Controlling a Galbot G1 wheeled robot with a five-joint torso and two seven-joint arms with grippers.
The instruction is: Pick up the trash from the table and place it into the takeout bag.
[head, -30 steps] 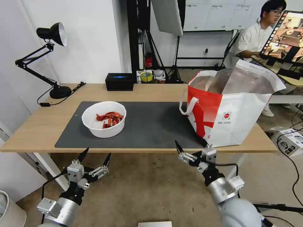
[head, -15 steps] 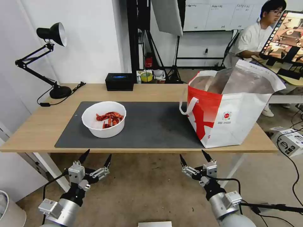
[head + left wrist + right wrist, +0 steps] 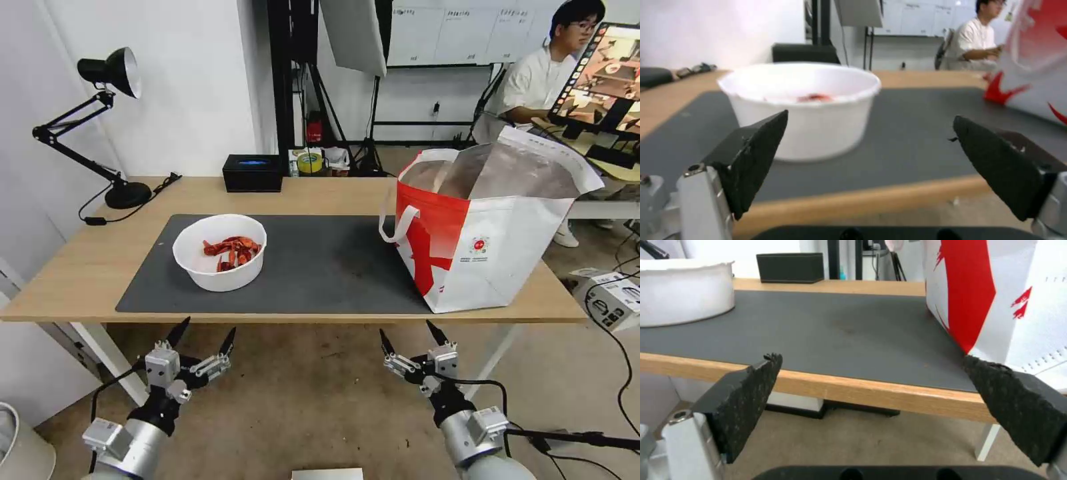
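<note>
Bowl (image 3: 220,252) lies far of the left pincer (image 3: 201,333); left arm nearer.
Bowl sits on the table (image 3: 80,273), left; bag (image 3: 487,233) right; both pincers spread, empty, below the near edge; right pincer (image 3: 409,335) by the bag.

No text can be read; the small round logo (image 3: 478,245) on the bag (image 3: 507,267) is too small.

Light wood counter (image 3: 320,193) under a matt grey mat (image 3: 313,267); beyond the left pincer (image 3: 203,331) (rough black pads), a smooth white bowl (image 3: 220,252).
</note>
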